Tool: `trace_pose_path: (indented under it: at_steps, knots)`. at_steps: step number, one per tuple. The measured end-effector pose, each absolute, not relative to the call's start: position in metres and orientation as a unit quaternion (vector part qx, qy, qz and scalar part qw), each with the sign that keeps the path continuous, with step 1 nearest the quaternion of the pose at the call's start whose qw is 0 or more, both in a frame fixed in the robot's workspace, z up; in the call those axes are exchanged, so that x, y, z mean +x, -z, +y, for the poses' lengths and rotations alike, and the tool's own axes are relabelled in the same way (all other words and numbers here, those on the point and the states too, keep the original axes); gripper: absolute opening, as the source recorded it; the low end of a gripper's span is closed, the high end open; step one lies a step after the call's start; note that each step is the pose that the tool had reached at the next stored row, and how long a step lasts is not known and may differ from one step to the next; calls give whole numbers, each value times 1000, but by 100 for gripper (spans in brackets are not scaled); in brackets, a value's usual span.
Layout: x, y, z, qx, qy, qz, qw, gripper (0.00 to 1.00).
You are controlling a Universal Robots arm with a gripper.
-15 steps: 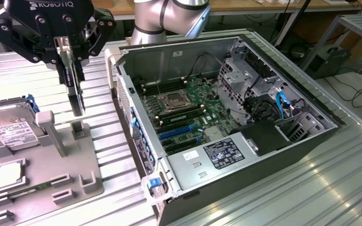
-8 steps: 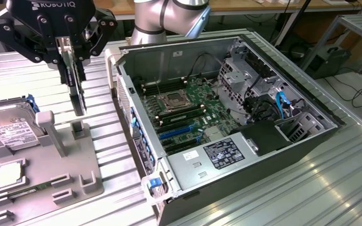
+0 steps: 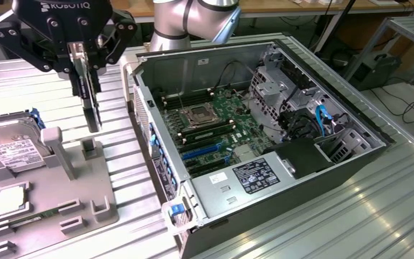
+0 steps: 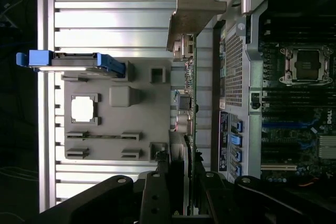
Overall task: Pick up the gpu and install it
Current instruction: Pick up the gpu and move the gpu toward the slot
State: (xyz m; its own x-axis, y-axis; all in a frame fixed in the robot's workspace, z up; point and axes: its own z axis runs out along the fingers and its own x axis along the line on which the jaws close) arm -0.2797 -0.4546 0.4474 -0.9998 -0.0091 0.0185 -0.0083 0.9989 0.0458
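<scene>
Table (image 3: pixel 379 216): ribbed aluminium surface spreading under the pincer and carrying everything else.
Computer case (image 3: pixel 293 216): lying on its side with the panel off, beside the pincer toward the exterior view's right and lower than it. In the wrist view its perforated rear wall (image 4: pixel 231 66) runs just beside the held card.
Arm (image 3: pixel 185 21): silver and grey, rising behind the case and reaching across to the pincer.
Fixture tray (image 3: pixel 49 205): a grey moulded holder directly below the pincer, with posts and recesses.
Motherboard (image 3: pixel 221 116): on the floor of the case, below the pincer and off to the exterior view's right, well apart from it.
Pincer (image 3: pixel 84 56): black, pointing down above the tray, its fingers (image 3: pixel 101 54) clamped on the upper part of the card.
Hard drive (image 3: pixel 9 148): silver with a white label, leaning in the tray below the pincer, toward the exterior view's left.
Gpu (image 3: pixel 92 110): gripped in the pincer and hanging from it on edge, its lower end well above the tray posts. It is outside the case. The wrist view shows it edge-on (image 4: pixel 191 103).
Bracket (image 4: pixel 193 3): pale metal, at the card's end farthest from the pincer.
Blue slots (image 3: pixel 200 151): on the motherboard, well apart from the pincer.
</scene>
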Motion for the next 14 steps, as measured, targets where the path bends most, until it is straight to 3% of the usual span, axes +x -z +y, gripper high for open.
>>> trace_pose_path:
  at_steps: [14]
  knots:
    - [-274,-447,-455,4,23,-1000,9,27]
